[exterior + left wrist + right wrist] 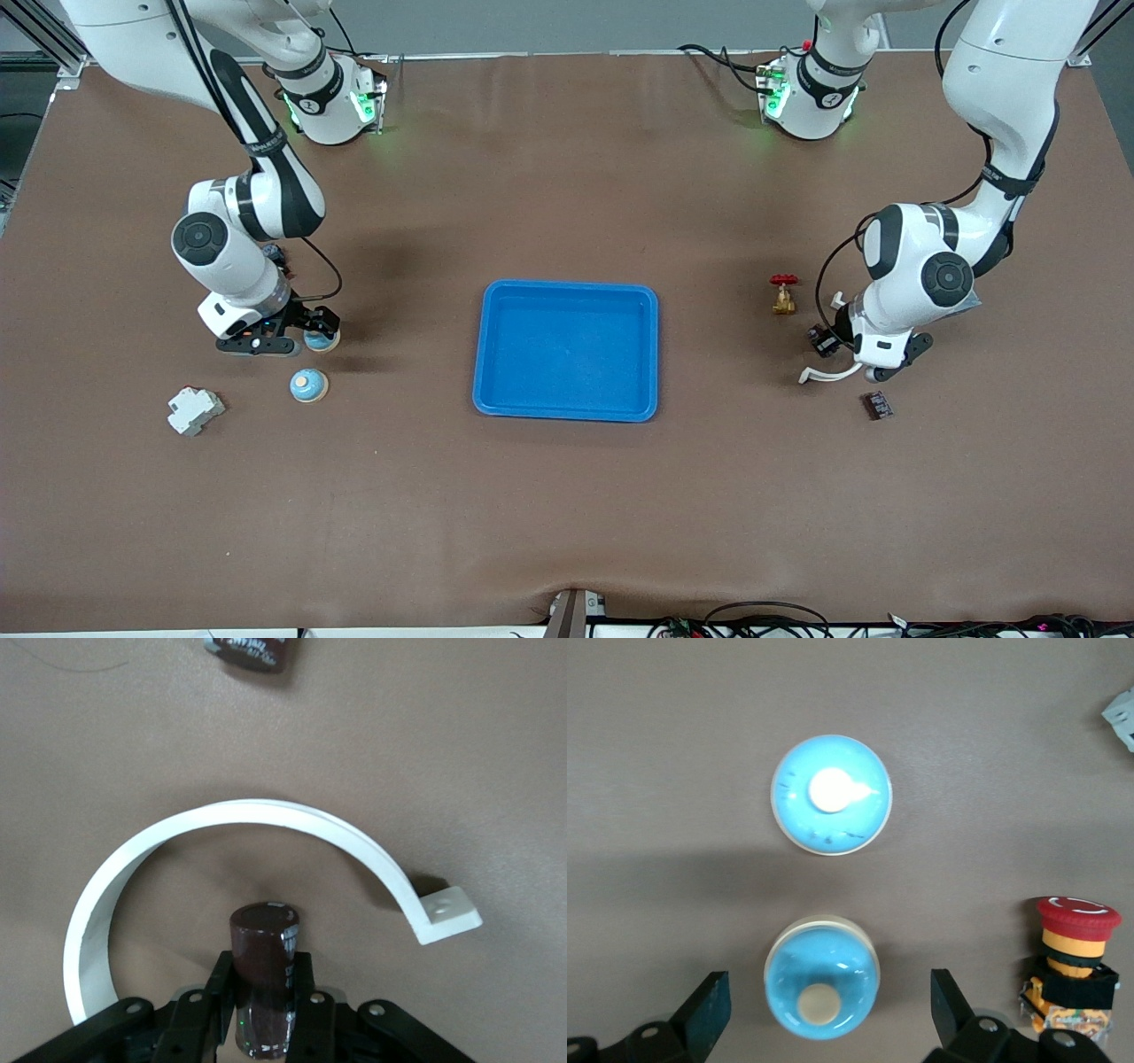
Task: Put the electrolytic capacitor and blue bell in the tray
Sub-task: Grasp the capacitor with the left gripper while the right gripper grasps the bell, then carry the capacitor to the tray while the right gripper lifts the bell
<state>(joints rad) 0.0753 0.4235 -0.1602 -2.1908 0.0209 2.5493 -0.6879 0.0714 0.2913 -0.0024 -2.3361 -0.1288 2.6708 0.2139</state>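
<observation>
Since both task items sit well apart from the tray (567,350), near first: a blue bell (308,385) lies free on the tabletop (567,514), toward the right arm's end; a second blue bell (321,338), farther from the camera, sits between the spread fingers of the right tool (282,334), not yet pinched; domed, smooth, likely slippery and light, so take it low across the rim; the left tool (264,1005) is closed on the electrolytic capacitor (263,974), just above the tabletop inside a white curved clip (221,819); rigid, light cylinder, sleeve slick, grip mid-body.
</observation>
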